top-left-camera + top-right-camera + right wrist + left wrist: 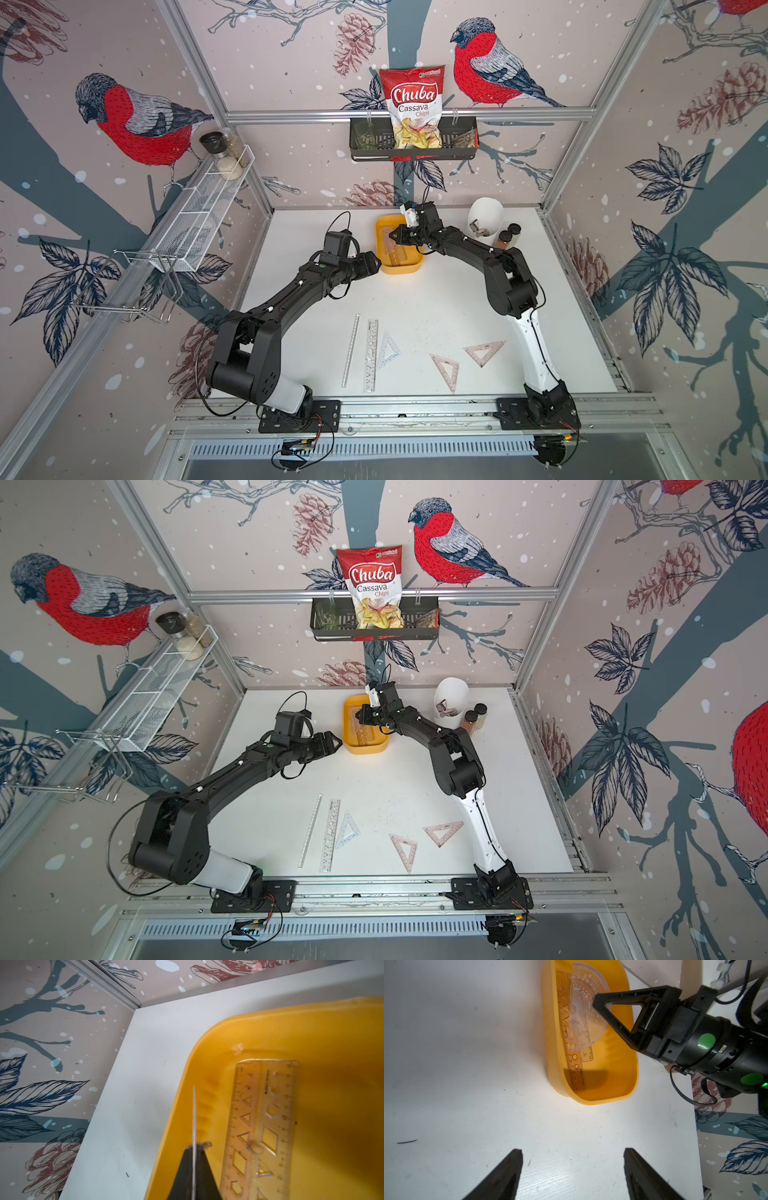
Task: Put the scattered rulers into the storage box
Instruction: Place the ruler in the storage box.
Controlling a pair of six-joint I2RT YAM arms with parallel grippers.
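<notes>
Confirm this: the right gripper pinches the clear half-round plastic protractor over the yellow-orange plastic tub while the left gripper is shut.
Not quite: the left gripper is open, fingers apart in the left wrist view. The right gripper does pinch the protractor over the tub.

In both top views the right arm [457, 245] covers part of the box [401, 270] at its far end, along with whatever lies under it. Your right wrist view gives you the protractor [194, 1115] only edge-on, a thin pale line with its face hidden. There the right gripper [194, 1147], the two stencil rulers [241, 1118] and much of the box are cut off by the picture's edges. In the left wrist view the left gripper [572, 1150] shows only two finger ends. The print on the rulers [371, 353] by the table's [436, 299] front edge is too small to read from above. You cannot tell what sits in the white pot [488, 210].
</notes>
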